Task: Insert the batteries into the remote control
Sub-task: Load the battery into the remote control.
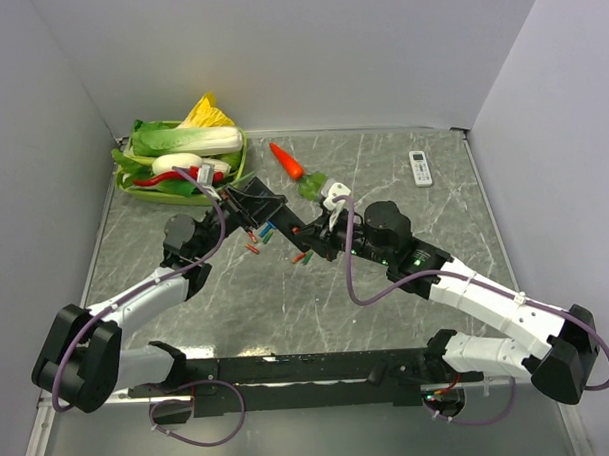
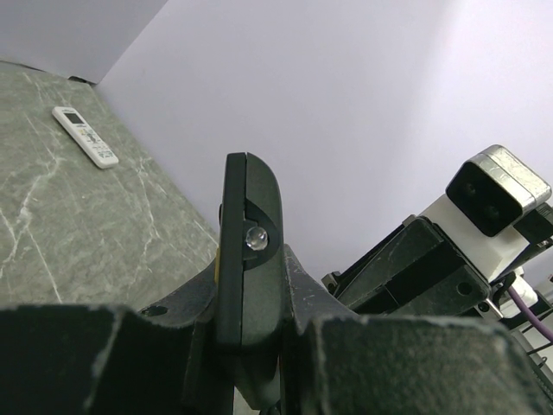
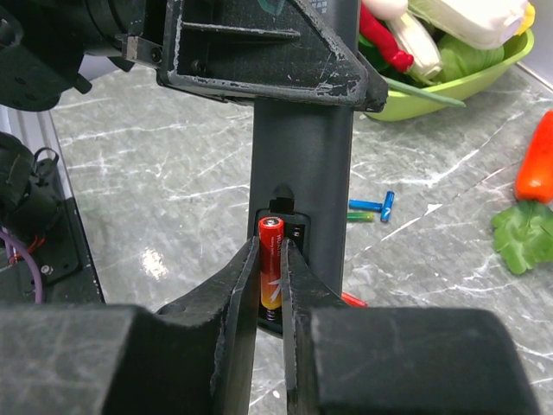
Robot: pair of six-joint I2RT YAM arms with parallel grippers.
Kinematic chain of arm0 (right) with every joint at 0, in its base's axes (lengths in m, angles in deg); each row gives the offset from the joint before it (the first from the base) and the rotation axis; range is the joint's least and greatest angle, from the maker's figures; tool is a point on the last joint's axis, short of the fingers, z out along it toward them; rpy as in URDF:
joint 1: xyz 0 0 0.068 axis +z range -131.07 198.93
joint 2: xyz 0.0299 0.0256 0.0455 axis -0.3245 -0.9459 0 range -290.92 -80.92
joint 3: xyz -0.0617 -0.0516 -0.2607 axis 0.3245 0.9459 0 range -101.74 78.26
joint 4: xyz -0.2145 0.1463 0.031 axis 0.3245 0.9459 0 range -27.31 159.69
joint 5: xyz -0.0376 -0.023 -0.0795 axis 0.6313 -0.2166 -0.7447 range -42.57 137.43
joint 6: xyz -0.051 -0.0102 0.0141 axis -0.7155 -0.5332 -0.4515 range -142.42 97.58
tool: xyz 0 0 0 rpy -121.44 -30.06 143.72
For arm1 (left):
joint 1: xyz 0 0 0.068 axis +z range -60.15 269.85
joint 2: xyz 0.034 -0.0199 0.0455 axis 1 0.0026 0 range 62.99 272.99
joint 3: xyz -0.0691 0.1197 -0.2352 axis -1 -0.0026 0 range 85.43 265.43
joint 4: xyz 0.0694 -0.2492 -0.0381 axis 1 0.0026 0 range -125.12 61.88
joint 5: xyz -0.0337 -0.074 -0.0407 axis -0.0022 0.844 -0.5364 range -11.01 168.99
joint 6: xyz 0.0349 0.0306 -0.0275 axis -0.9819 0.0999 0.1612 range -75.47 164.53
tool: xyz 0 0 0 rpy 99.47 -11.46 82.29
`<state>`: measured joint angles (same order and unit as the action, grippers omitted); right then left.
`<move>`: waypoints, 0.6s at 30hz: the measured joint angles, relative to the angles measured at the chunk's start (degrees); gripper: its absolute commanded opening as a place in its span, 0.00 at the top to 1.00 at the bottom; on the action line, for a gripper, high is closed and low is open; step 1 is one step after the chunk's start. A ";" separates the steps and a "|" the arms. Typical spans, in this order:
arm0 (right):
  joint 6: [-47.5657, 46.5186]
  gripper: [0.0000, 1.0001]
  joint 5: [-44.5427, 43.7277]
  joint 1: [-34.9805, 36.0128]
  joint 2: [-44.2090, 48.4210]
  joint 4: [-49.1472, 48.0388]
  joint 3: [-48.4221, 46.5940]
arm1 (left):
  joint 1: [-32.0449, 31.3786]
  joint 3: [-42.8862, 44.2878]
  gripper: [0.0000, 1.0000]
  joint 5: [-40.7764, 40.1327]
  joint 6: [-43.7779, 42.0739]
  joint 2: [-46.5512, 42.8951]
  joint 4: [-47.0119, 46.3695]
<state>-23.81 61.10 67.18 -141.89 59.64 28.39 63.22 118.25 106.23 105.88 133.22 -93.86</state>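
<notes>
Near the tabletop's (image 1: pixel 288 319) centre, the left end effector (image 2: pixel 251 307) clamps the slim matte-black remote (image 3: pixel 302 164). At its open slot, the right end effector (image 3: pixel 270 281) pinches a glossy orange-red cylindrical battery (image 3: pixel 270 255); loose batteries (image 3: pixel 387 206) lie on the table below.

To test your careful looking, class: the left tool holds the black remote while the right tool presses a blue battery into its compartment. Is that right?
Wrong colour: the battery that the right tool presses in is red and orange, not blue, as the right wrist view shows. The left tool does hold the black remote.
</notes>
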 measured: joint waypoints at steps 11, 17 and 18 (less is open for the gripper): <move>0.04 0.70 0.92 0.00 -1.14 0.96 -0.81 | 0.20 0.07 0.98 0.42 -0.50 0.22 0.76; 0.20 0.68 0.98 0.00 -1.53 1.05 -0.81 | 0.20 0.72 0.98 0.87 -0.39 0.92 0.70; 0.22 0.67 0.98 0.00 -1.53 1.09 -0.81 | 0.20 0.72 0.98 0.94 -0.39 0.98 0.70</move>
<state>-23.59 62.09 67.18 -143.42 60.73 27.59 63.41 118.97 107.17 105.48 134.21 -93.16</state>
